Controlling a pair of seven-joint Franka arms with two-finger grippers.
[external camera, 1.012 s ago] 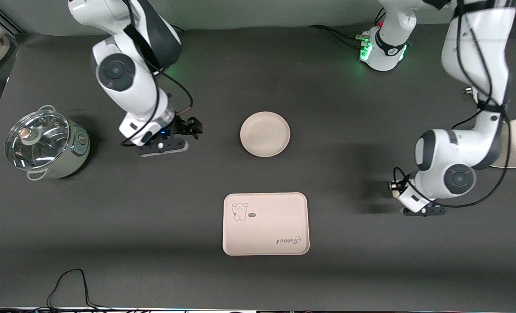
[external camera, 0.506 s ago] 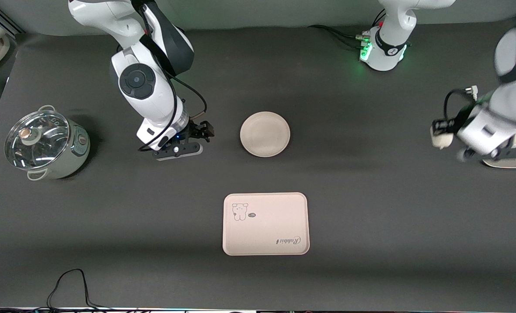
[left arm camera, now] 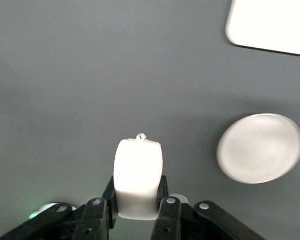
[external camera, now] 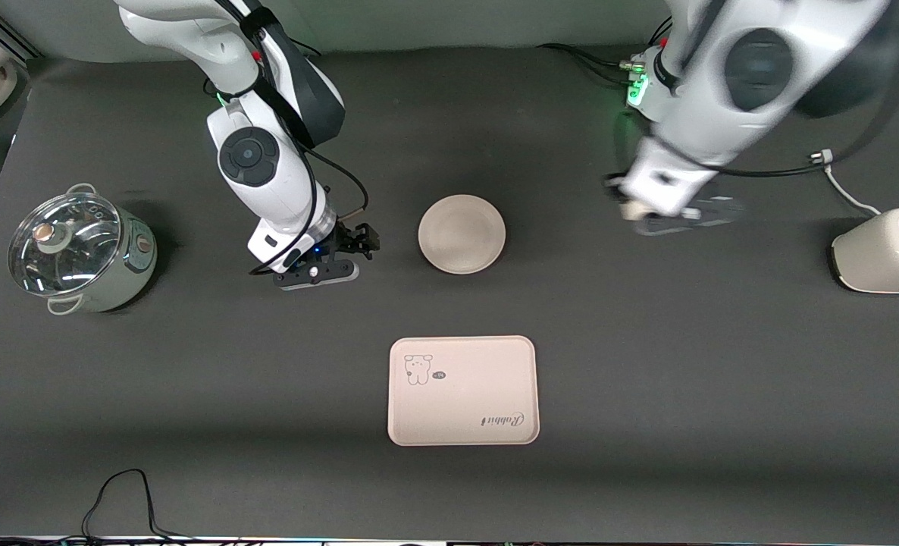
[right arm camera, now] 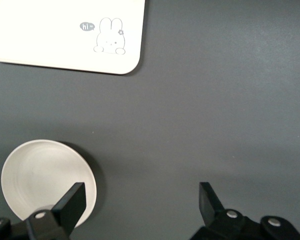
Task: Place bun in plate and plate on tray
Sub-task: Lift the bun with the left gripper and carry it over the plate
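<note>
The left gripper (external camera: 631, 210), clamping the bun (left arm camera: 138, 176), has swung toward the plate (external camera: 462, 233).

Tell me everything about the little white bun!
The bun is a small, smooth, white lump with rounded corners, like a marshmallow. The left gripper pinches its lower end between two black fingers, holding it up over the dark table, not yet in the round plate. Nothing else touches it.
</note>
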